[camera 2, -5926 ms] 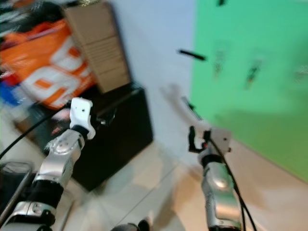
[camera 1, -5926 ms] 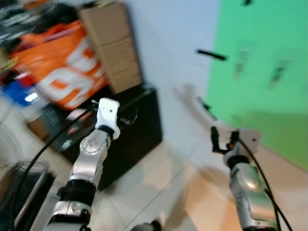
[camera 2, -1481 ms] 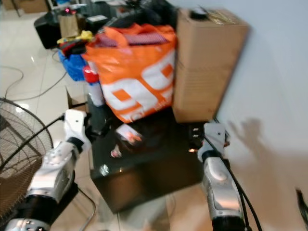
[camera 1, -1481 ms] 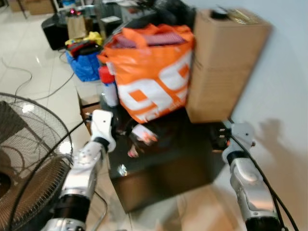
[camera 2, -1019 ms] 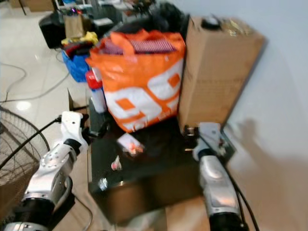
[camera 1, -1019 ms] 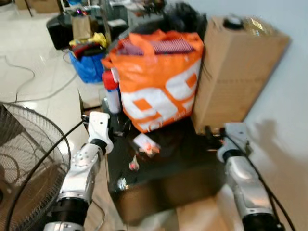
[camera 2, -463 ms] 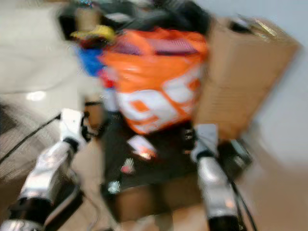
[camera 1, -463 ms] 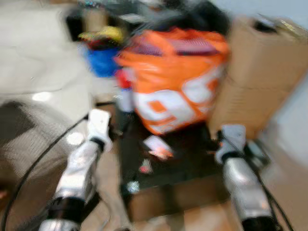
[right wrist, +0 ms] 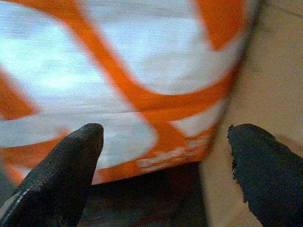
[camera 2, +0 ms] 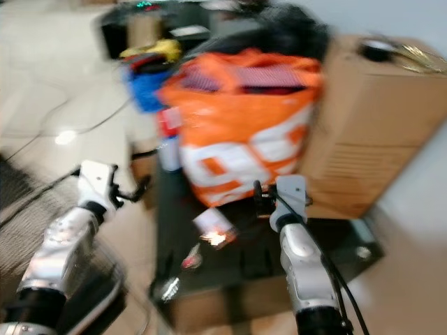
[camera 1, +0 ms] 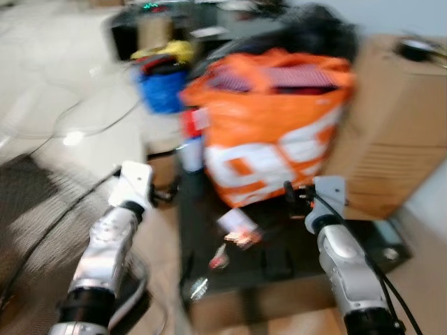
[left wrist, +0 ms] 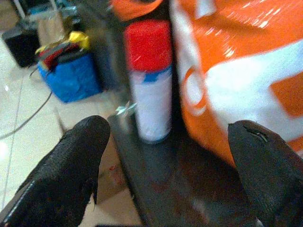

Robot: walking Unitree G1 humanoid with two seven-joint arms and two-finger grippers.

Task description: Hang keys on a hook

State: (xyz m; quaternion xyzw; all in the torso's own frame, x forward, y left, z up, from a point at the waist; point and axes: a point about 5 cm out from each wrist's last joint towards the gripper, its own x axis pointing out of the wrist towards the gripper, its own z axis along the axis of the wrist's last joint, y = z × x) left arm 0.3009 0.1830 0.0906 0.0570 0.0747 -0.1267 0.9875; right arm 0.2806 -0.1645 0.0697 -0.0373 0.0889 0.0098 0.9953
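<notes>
The keys (camera 1: 241, 236) appear to be the small blurred cluster on the black table (camera 1: 377, 244), just in front of the orange bag (camera 1: 272, 132). Both grippers hover empty with their 2 fingers spread wide: the left gripper (left wrist: 165, 165) beside the table near the red-capped can (left wrist: 149, 80), the right gripper (right wrist: 161, 175) facing the bag. The robot should probably steady its view, then lower 1 gripper straight over the keys.

Bag (camera 1: 269, 132): orange, bold white lettering; red-and-white stripes at its open top. Spray can (left wrist: 148, 85): white body, red cap, blue band. Bench (camera 1: 293, 255): glossy black. Cardboard box (camera 1: 391, 125), 3 o'clock of bag: plain brown. Tub (camera 1: 162, 94), 10 o'clock: blue, with yellow on top. Fingers (left wrist: 71, 165): black. Floor (camera 1: 63, 84): pale cream tile.
</notes>
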